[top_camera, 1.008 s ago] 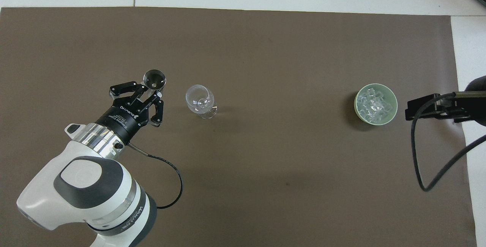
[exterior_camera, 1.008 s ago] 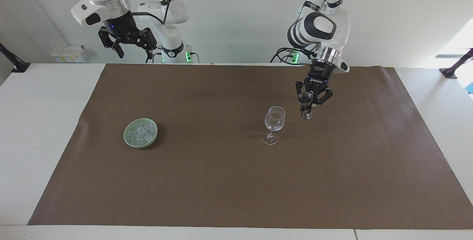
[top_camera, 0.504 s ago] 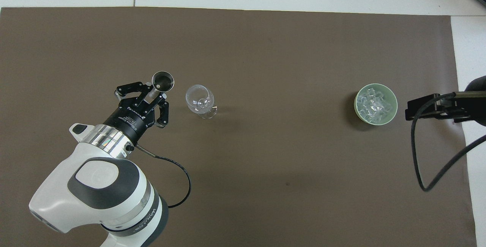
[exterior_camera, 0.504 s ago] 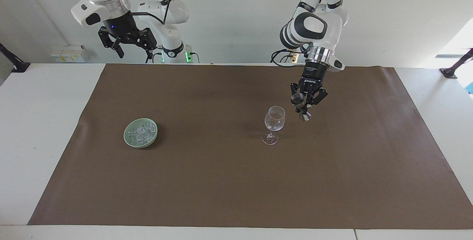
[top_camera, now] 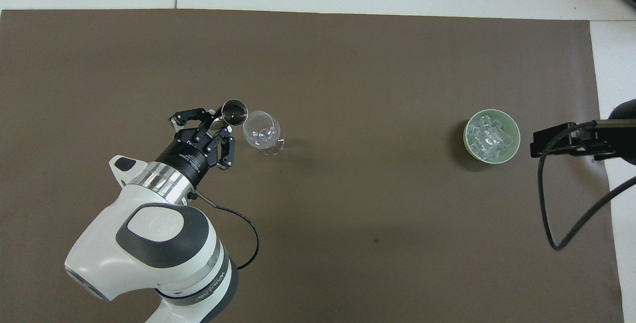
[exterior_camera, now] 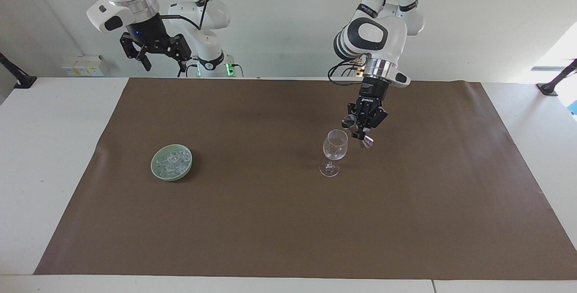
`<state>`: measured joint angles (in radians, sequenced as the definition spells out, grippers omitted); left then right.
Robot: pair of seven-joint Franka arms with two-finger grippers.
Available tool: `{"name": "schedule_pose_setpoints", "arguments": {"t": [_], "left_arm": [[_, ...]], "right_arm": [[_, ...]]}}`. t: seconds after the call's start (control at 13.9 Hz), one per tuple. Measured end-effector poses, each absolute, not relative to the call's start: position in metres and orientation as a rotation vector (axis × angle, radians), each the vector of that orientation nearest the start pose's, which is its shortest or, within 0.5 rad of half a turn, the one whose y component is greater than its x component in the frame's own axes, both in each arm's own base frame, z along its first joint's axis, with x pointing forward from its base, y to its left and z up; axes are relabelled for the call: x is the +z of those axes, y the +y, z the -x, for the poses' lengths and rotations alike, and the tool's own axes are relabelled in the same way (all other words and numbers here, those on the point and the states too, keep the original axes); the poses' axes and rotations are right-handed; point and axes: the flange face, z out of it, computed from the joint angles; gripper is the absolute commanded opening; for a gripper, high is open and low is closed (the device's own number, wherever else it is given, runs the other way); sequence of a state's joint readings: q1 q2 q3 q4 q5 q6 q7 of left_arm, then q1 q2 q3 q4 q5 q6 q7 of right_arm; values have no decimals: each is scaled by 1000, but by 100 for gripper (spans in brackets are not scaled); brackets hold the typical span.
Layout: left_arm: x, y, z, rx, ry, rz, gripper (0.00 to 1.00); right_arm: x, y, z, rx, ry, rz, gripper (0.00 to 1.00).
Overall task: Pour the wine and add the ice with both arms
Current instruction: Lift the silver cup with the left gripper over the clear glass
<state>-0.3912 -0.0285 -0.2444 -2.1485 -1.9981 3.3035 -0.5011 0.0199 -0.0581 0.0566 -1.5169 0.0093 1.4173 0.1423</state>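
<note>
A clear wine glass (exterior_camera: pixel 335 145) (top_camera: pixel 262 131) stands upright on the brown mat. My left gripper (exterior_camera: pixel 361 131) (top_camera: pixel 218 125) is shut on the waist of a small metal jigger (exterior_camera: pixel 348 122) (top_camera: pixel 234 112). The jigger is tilted, and its upper cup leans over the glass's rim. No wine shows in the jigger or the glass. The ice (exterior_camera: pixel 172 159) (top_camera: pixel 489 134) lies heaped in a pale green bowl (exterior_camera: pixel 153 166) (top_camera: pixel 467 137) toward the right arm's end of the table. My right gripper (exterior_camera: pixel 164 61) (top_camera: pixel 546 143) waits open, high above the table's edge by its base.
The brown mat (exterior_camera: pixel 270 221) (top_camera: pixel 348 64) covers most of the white table (exterior_camera: pixel 49 148). A black cable (top_camera: pixel 546 213) hangs from the right arm near the bowl. Another cable (top_camera: pixel 243 233) loops under the left wrist.
My left gripper has carried the jigger sideways to the wine glass and tipped it toward the rim. The right arm, the bowl and the glass have not moved.
</note>
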Motion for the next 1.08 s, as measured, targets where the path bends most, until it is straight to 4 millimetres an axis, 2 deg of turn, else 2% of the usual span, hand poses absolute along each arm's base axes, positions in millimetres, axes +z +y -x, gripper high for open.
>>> {"name": "schedule_pose_setpoints", "arguments": {"t": [1.08], "left_arm": [[429,-231,-464,422,1585,-1587,0]], "right_arm": [[668,42,-518,66,102,3138,100]]}}
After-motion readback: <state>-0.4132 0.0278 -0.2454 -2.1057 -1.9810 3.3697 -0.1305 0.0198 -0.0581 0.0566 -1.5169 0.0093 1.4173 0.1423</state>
